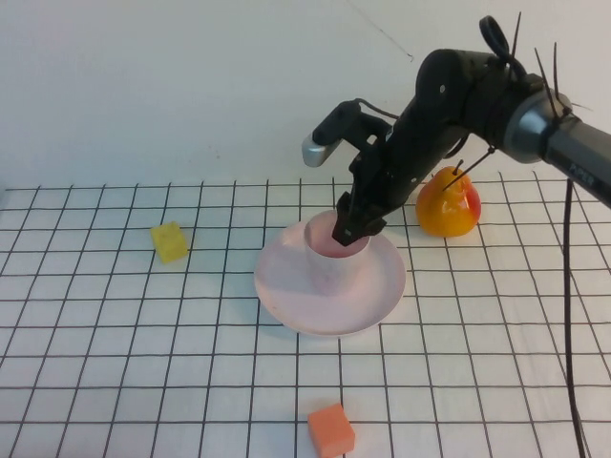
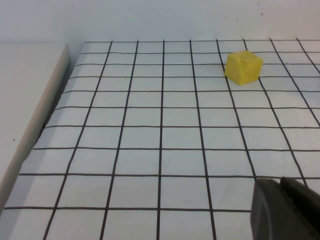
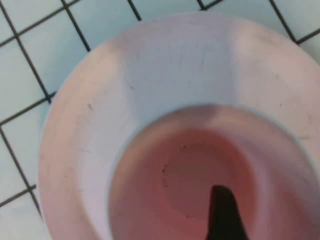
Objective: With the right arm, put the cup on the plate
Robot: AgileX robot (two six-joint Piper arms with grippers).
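Plate [image 1: 382,286]: widest item, mid-tabletop [image 1: 143,363], carrying the cup.
Right arm [image 1: 458,105]: reaches down from the right; right gripper [image 1: 351,227] at the cup mouth, one finger inside, jaws mostly open, presumably withdrawing after letting go.
Cup [image 1: 325,262]: upright on the plate centre.
Left gripper [image 2: 285,210]: parked low near the yellow block [image 2: 243,66]; jaws closed.

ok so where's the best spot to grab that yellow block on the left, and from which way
Probably from straight above, jaws across two opposite flat sides of the yellow block. It sits flat on the table with open space all round, so a top-down pinch looks simplest. The left gripper is nearest; the right gripper is at the cup standing on the plate.
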